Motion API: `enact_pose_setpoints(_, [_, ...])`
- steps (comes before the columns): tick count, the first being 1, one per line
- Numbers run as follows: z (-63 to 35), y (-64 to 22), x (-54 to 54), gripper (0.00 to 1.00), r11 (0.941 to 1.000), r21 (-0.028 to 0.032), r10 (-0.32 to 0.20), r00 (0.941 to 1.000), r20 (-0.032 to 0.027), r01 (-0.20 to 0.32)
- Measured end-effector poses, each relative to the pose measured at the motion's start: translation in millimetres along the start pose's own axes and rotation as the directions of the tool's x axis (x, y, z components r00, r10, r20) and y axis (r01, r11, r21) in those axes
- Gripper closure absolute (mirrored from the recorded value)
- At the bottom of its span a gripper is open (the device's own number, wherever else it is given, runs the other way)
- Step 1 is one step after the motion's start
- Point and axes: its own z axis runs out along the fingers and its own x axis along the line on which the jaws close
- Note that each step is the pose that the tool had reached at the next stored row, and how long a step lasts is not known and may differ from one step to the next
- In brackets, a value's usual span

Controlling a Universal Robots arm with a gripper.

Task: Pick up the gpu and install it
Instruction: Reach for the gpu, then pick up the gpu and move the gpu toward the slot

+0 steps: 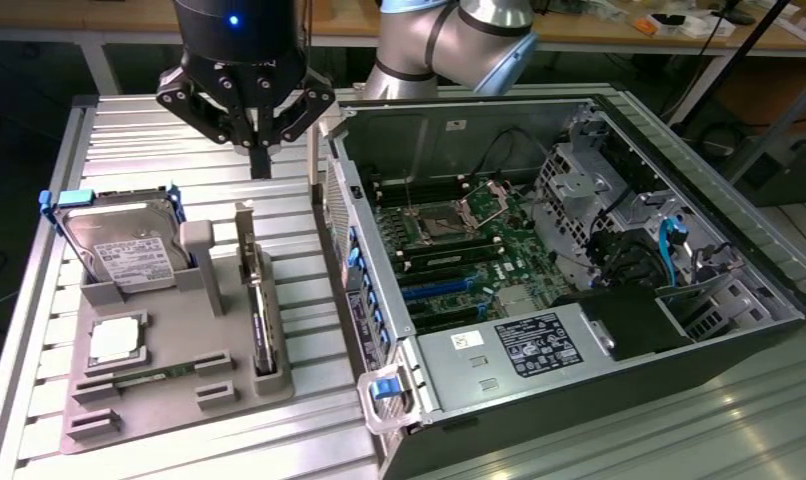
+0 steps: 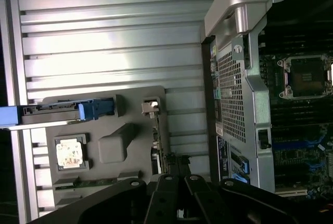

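Grey moulded plastic formed the tray (image 1: 176,405) on the ribbed metal bench (image 1: 136,140). The gpu (image 1: 258,310) stood on edge in the tray's slot nearest the open computer case (image 1: 417,130), with its silver bracket at the end by the hard drive (image 1: 120,245). The gripper (image 1: 259,165) hung in the air apart from the card, its fingers pressed together with nothing between them. It was probably somewhere over the tray, though the angle made the exact spot hard to judge.

From the wrist view the gpu (image 2: 156,143) ran as a thin strip toward the black linkages of the gripper (image 2: 176,193). Only its edge showed, so which side carried the fan could not be told.

Beside the card on the tray, the hard drive stood upright in a blue frame. A processor chip (image 1: 116,340) lay flat in its recess and a slim memory stick (image 1: 143,380) stood on edge in its holders. Inside the case the green motherboard (image 1: 483,250) lay exposed.
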Motion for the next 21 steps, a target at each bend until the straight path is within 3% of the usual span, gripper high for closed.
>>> enact_pose_setpoints(14, [2.3, -0.3, 0.1, 0.89, 1.0, -0.0001, 0.0, 1.0, 0.0017, 0.0])
enact_pose_setpoints(20, [2.3, -0.3, 0.1, 0.58, 1.0, -0.0001, 0.0, 1.0, 0.0017, 0.0])
enact_pose_setpoints(21, [2.3, -0.3, 0.1, 0.58, 1.0, -0.0001, 0.0, 1.0, 0.0017, 0.0])
